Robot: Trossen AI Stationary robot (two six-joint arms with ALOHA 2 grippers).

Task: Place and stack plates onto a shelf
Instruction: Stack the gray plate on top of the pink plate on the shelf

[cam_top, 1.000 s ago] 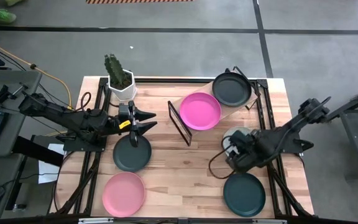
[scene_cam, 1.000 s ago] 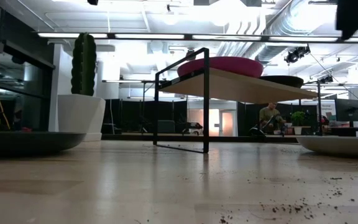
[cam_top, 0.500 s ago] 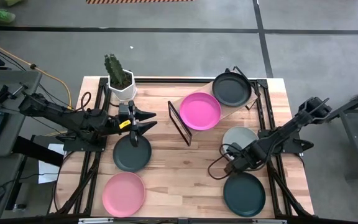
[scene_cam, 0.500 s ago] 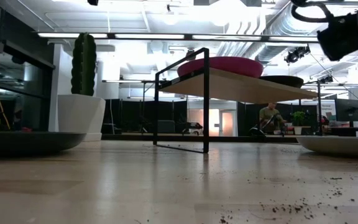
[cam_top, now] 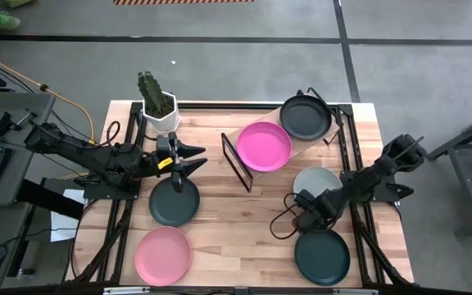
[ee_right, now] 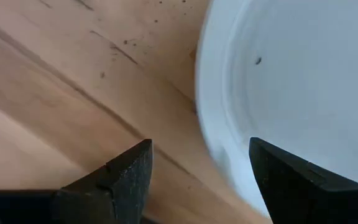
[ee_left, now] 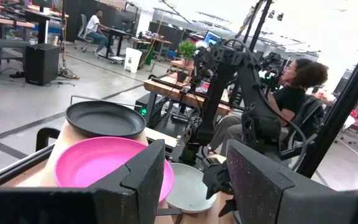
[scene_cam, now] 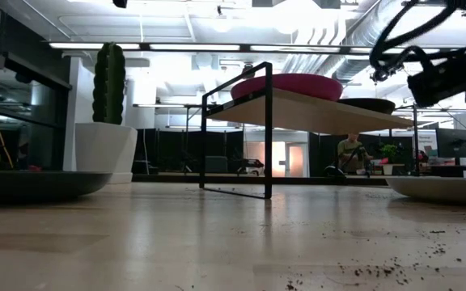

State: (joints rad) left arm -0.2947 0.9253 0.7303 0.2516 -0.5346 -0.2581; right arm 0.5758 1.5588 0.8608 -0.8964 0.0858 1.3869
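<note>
High view: right hand [cam_top: 305, 220] hung open beside the white plate [cam_top: 317, 181]; left hand [cam_top: 193, 158] waited open above a dark plate [cam_top: 174, 202].

Shelf [cam_top: 244, 135] at the table's [cam_top: 244, 221] far middle, bearing two plates side by side [cam_top: 264, 147] [cam_top: 306, 118]. Potted cactus [cam_top: 157, 106] at the far left corner. On the tabletop: one plate [cam_top: 174, 202] left of centre, another [cam_top: 163, 255] nearer the front; at right, one plate [cam_top: 315, 179] behind another [cam_top: 322, 256]
</note>
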